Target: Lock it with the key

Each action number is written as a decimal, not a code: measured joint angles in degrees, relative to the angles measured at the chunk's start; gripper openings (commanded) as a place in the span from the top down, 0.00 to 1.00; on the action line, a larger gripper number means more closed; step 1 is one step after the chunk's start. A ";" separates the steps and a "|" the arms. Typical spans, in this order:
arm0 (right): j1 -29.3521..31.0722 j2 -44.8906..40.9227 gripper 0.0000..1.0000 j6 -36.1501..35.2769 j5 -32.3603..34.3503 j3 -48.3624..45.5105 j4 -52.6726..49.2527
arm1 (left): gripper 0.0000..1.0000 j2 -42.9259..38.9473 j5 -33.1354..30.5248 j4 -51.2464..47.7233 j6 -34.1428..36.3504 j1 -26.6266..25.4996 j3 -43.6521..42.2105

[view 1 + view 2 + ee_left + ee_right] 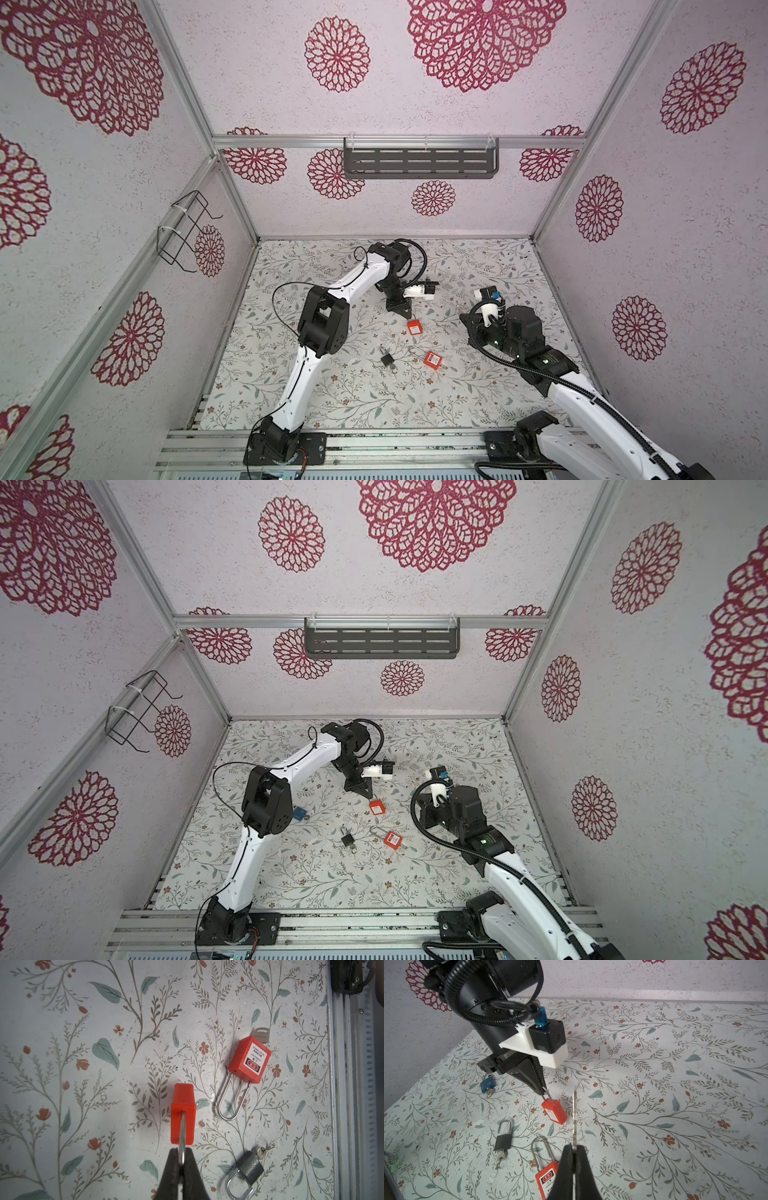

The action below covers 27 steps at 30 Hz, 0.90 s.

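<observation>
My left gripper (182, 1152) is shut on the steel shackle of a red padlock (182, 1113). The padlock hangs tilted, low over the table, in both top views (414, 327) (376, 807) and in the right wrist view (554, 1112). My right gripper (575, 1148) is shut on a silver key (574, 1118), whose blade sticks out past the fingertips. The key is to the right of the held padlock and apart from it. In both top views the right gripper (464, 319) (419, 799) is right of the left gripper (405, 312).
A second red padlock (249, 1059) (432, 359) lies flat on the floral table with a key in its base. A grey padlock (250, 1167) (387, 360) with a key lies beside it. A blue padlock (488, 1084) (299, 813) lies near the left arm.
</observation>
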 measured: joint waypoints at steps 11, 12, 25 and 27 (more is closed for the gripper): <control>0.35 2.43 1.00 2.10 -0.15 -1.81 2.64 | 0.77 0.63 -2.21 0.72 -1.88 -0.46 0.92; 0.37 2.64 1.00 2.49 -0.24 -2.54 3.41 | 0.76 0.94 -3.87 2.01 -3.15 -0.72 1.05; 0.44 4.85 1.00 3.32 -0.63 -4.31 5.05 | 0.73 2.89 -9.90 10.29 -8.66 -1.70 1.05; 0.46 4.85 1.00 3.58 -0.55 -4.31 5.03 | 0.72 2.89 -10.21 11.85 -9.94 -1.68 1.05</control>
